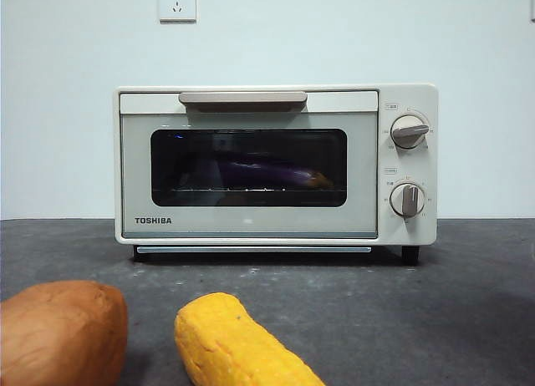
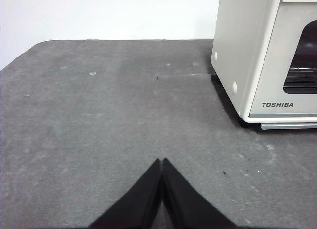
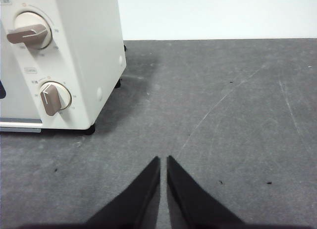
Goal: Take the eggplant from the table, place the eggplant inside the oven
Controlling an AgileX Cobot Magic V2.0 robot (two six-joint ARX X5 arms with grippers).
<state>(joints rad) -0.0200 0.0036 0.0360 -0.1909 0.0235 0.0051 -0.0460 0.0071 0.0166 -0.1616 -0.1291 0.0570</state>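
Behind the dark glass door of the cream-white boxy Toshiba toaster oven [image 1: 276, 165], the long glossy purple eggplant [image 1: 263, 173] can be seen on the wire rack, long axis running 9 to 3 o'clock, stem end at 3. So it looks pretty much done. Left gripper [image 2: 162, 164] and right gripper [image 3: 163, 162] are parked over the dark grey table [image 1: 468, 302], jaws closed, nothing held, neither obviously nearer.

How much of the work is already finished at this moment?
It looks finished: the eggplant lies on the rack inside the oven, and the door is closed. Nothing is in hand: the left gripper and right gripper are shut, empty, above the table. Nothing visible remains.
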